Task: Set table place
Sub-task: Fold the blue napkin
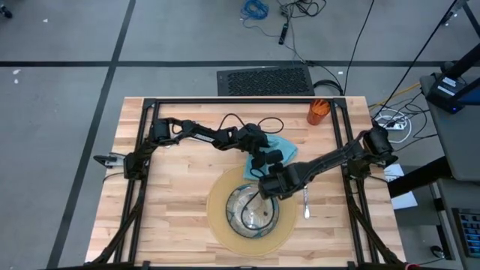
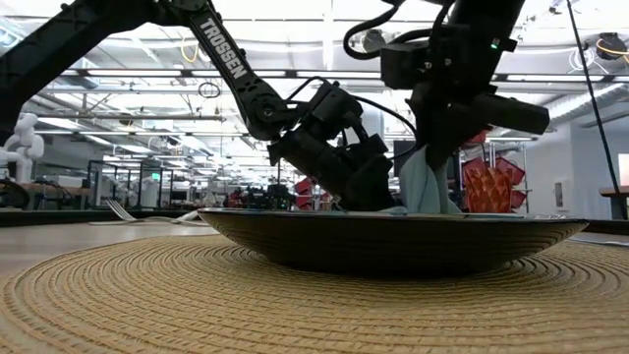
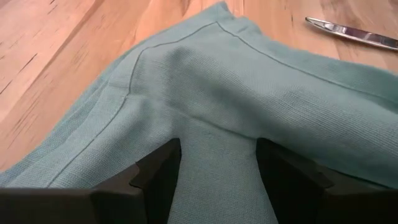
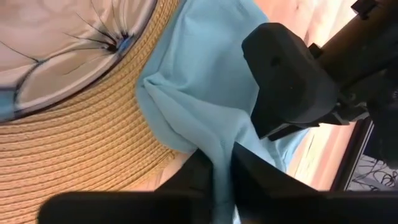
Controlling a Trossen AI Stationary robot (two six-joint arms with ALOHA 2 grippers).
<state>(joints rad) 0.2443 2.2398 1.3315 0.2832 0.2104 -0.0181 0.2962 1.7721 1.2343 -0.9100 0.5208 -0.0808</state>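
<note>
place: lab/workshop hall | signs: grey floor (image 1: 60,45), loose cables (image 1: 255,9), ceiling striplights (image 2: 295,44)

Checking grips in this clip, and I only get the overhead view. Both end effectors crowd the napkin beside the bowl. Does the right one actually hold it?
Observer: Yes. Its wrist view shows the right end effector pinching a fold of the napkin.
Operator: And the left one?
Observer: In its own wrist view, the left end effector has its fingers apart over the cloth, which lies spread beneath them.
Operator: Is any of the napkin off the table?
Observer: From table height, the pinched part hangs from the right end effector, above the rim of the bowl.
</note>
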